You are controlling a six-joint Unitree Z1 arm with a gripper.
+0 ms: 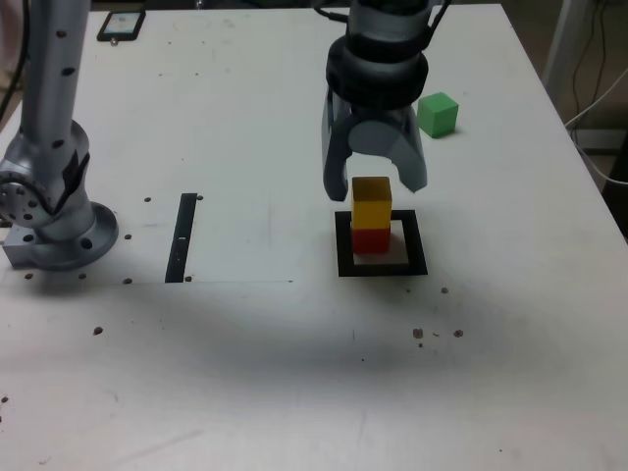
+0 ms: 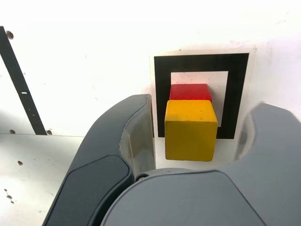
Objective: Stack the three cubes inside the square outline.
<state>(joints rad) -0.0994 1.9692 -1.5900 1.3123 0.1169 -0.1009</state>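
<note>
Two-high stack standing; third cube outstanding.
Exterior view: yellow cube [image 1: 371,206] sits on red cube [image 1: 371,241], inside the square outline [image 1: 416,257]; green cube [image 1: 438,115] lies apart on the table [image 1: 245,392], towards the exterior view's right. Gripper [image 1: 377,191] is open above the stack, holding nothing. Wrist view: jaws stand either side of the yellow cube with gaps showing. Step in hand, as judged: release of the second cube. Next move calls for a straight lift clear of the stack, then travel to the green cube; a sideways brush could topple it.
</note>
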